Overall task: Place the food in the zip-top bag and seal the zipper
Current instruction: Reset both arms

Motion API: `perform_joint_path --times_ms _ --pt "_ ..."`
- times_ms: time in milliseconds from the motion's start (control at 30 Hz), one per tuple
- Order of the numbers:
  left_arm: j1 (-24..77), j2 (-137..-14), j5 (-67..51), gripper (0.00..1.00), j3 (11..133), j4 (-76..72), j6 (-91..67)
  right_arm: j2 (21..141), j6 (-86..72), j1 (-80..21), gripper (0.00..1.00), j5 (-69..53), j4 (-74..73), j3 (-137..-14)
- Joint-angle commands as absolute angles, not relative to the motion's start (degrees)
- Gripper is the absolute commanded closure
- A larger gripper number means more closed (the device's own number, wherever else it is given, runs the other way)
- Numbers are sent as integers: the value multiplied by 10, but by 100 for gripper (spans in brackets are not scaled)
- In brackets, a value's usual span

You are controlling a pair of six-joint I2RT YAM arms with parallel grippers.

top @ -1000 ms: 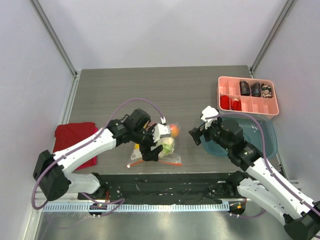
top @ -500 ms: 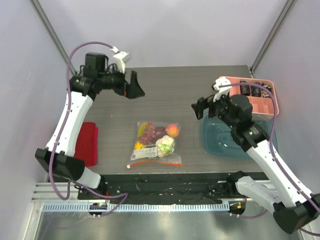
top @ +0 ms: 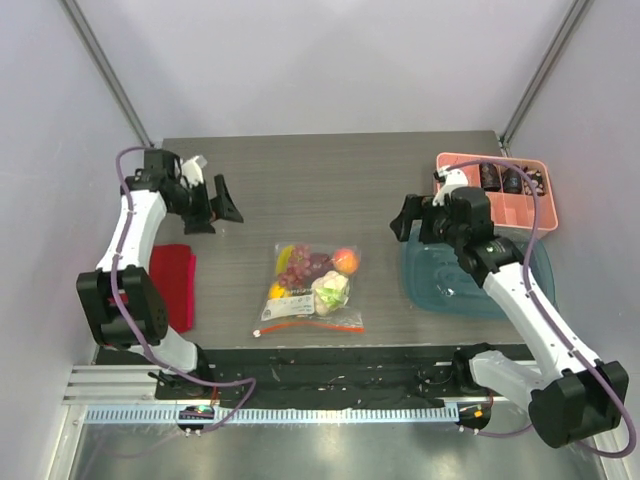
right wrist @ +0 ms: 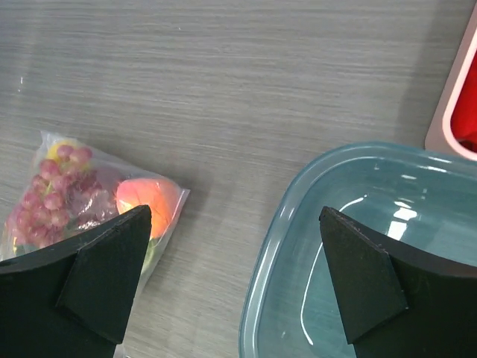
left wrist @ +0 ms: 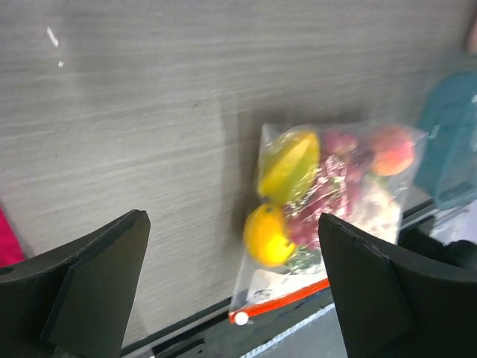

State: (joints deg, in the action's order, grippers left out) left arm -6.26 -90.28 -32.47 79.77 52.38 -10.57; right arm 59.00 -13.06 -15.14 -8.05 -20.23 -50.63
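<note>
The zip-top bag (top: 312,288) lies flat at the table's middle front, with the food inside: grapes (top: 300,267), a peach (top: 346,261), a cabbage (top: 331,291) and yellow pieces. Its orange-red zipper (top: 310,324) runs along the near edge, white slider at the left end (left wrist: 240,318). The bag also shows in the left wrist view (left wrist: 328,216) and the right wrist view (right wrist: 89,201). My left gripper (top: 224,205) is open and empty, raised at the far left. My right gripper (top: 404,219) is open and empty, above the table right of the bag.
A teal plastic container (top: 500,290) sits at the right, under my right arm. A pink compartment tray (top: 455,172) with dark pieces and red items stands at the back right. A folded red cloth (top: 172,285) lies at the left edge.
My left gripper let go of the bag, swung up and away to the far left, then came lower. My right gripper rose and drew back slightly. The bag lies still.
</note>
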Motion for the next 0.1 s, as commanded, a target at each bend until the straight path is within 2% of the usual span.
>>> perform_joint_path --times_ms 0,67 --pt "-53 -848 -270 0 776 509 -62 581 -136 -149 0 -76 -184 -511" --pt "-47 -839 -250 0 774 508 -53 589 -134 -149 0 -77 -183 -517"
